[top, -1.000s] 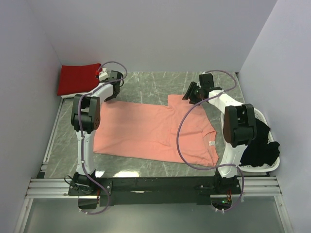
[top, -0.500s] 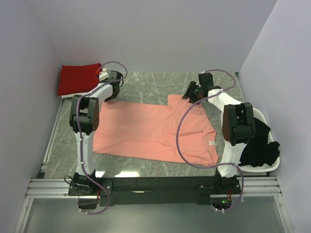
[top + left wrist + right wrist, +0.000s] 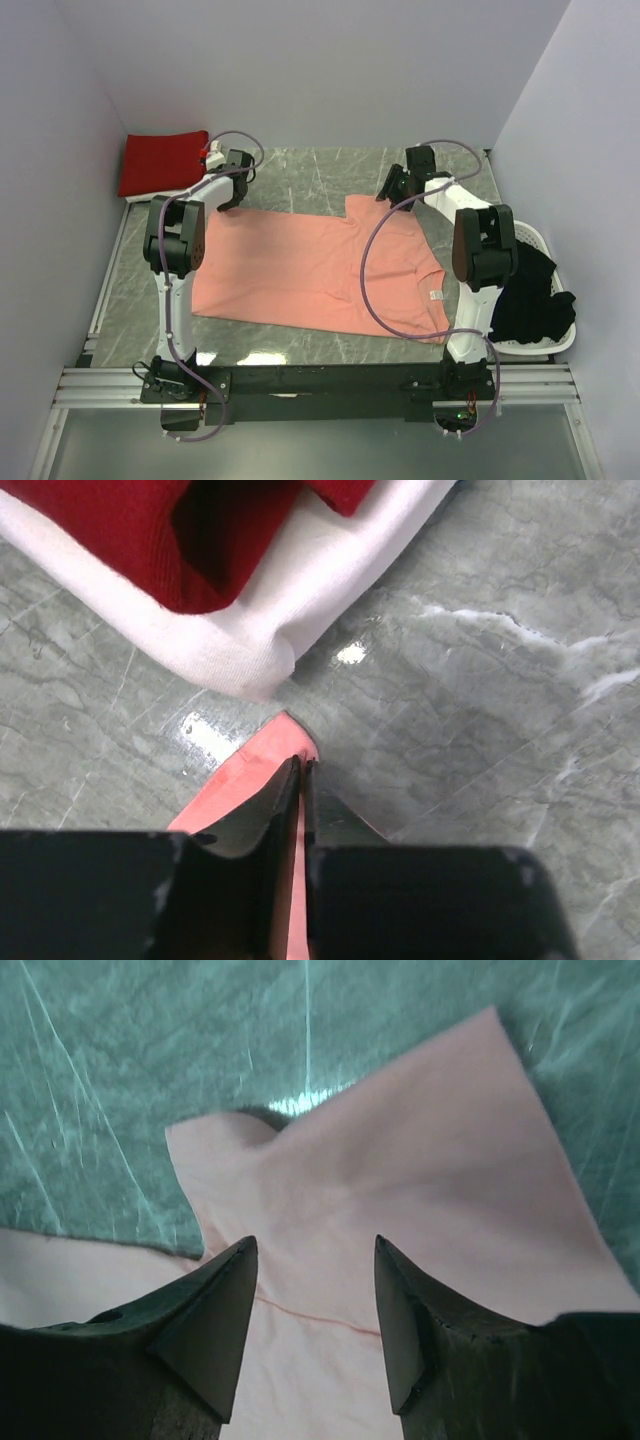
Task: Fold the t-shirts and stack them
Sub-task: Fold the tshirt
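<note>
The salmon-pink soft cloth t-shirt [image 3: 320, 270] lies spread flat on the grey marbled desk [image 3: 310, 180], reaching from under my left end effector [image 3: 302, 768] across to under my right end effector [image 3: 315, 1245]. I judge it light, limp and a little clingy on the polished top. It will hold no shape and will sag from whatever points I lift. A single layer is easy to miss or to pinch double. Corners and seams look like the sensible places to take it, one at each end so the edge rises level.

My left end effector is nipped nearly shut on the shirt's pointed corner. A thin strip of pink shows between the fingers, with the tips down at the desk. Just beyond those tips sits the folded deep red t-shirt [image 3: 150, 530] on top of the folded white t-shirt [image 3: 250, 640], close to the pink corner but not touching it.

My right end effector stands moderately wide and holds nothing. The sleeve and its shoulder seam lie between and ahead of the fingers. I cannot tell whether the tips touch the cloth.
</note>
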Controlling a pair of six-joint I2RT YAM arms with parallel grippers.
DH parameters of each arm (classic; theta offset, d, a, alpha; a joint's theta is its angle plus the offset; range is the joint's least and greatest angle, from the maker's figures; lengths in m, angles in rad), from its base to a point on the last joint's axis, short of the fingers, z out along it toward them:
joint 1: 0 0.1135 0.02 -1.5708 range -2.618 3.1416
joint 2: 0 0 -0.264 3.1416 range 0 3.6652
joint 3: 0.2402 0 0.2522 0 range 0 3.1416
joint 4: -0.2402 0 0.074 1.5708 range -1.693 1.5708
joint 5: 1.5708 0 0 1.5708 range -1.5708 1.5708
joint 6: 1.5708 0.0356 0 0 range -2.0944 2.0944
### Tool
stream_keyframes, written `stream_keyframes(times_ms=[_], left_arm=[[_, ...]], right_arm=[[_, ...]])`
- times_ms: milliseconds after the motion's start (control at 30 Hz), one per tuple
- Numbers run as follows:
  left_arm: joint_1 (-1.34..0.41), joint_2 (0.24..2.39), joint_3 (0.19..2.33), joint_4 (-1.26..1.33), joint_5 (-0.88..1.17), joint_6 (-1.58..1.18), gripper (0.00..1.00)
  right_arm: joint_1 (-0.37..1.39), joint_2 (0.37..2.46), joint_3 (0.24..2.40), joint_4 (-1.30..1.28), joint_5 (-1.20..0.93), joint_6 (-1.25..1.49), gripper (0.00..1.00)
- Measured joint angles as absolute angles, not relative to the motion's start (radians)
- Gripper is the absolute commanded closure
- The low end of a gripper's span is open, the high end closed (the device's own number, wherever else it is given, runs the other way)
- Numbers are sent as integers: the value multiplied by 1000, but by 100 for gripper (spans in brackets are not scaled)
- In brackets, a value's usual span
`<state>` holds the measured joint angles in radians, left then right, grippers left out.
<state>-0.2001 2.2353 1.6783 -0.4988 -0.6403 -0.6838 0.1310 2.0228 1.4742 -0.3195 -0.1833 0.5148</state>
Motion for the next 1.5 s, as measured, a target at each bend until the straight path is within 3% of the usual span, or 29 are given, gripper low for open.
stream_keyframes(times_ms=[100, 700, 800, 900, 1033, 1133, 1500], left_arm=[[-200, 2229, 1668, -487, -640, -674, 99], [-200, 2190, 1608, -435, -597, -643, 99], [-200, 2190, 1608, -430, -593, -643, 99], [-200, 2190, 1607, -429, -590, -643, 99], [-200, 2190, 1607, -428, -590, -643, 99], [-200, 2190, 1607, -427, -590, -643, 99], [-183, 2190, 1637, -432, -583, -638, 99]], right_arm=[[125, 2038, 1509, -322, -152, 516, 40], [74, 2291, 1837, -473, 34, 542, 37], [74, 2328, 1892, -506, 34, 549, 43], [74, 2336, 1911, -525, 33, 556, 55], [74, 2336, 1901, -531, 20, 558, 85], [74, 2330, 1876, -517, 10, 559, 100], [70, 2261, 1866, -525, 7, 558, 100]])
